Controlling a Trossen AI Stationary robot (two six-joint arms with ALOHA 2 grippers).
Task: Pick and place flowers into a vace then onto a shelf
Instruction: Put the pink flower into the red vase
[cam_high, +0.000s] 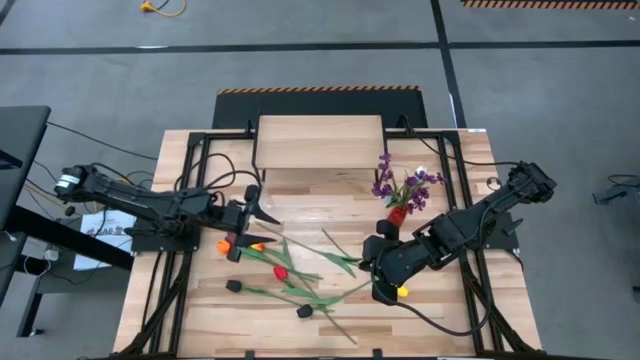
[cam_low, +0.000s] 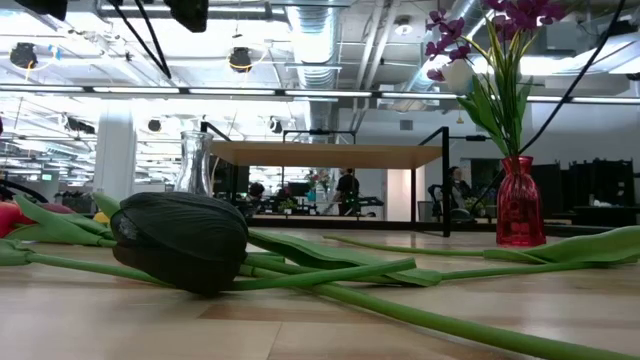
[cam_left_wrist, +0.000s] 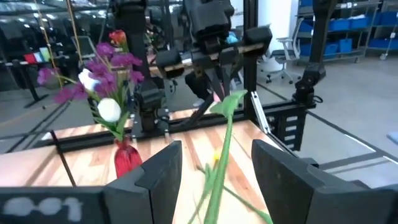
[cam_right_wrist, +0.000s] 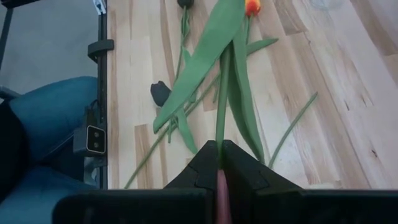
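Two pincers are at work over the worktop (cam_high: 430, 320). The right pincer (cam_right_wrist: 219, 163) has its fingers pressed together on a green stem (cam_right_wrist: 222, 99); the pink flower head at its near end shows between the fingers in the wrist view, and from above only a spot of yellow shows by the pincer (cam_high: 388, 290). Beyond it lie the loose flowers (cam_high: 285, 272), scattered between the two arms: a black head (cam_right_wrist: 160, 93) to one side, an orange-red head (cam_right_wrist: 252, 7) farther out, cut off by the frame edge. Just behind this pincer stands a red vase (cam_high: 398, 214) with purple sprigs and a white bloom.

The left pincer (cam_high: 243, 213) hovers with its fingers (cam_left_wrist: 158, 177) about half open, nothing between them; a blurred stem (cam_left_wrist: 221, 155) shows past the gap, and how far off it lies is hard to tell. A clear glass vase (cam_low: 197, 163) stands close beside this pincer, faint from above.

Farther back sits the shelf (cam_high: 320, 143), its legs mostly hidden from above.
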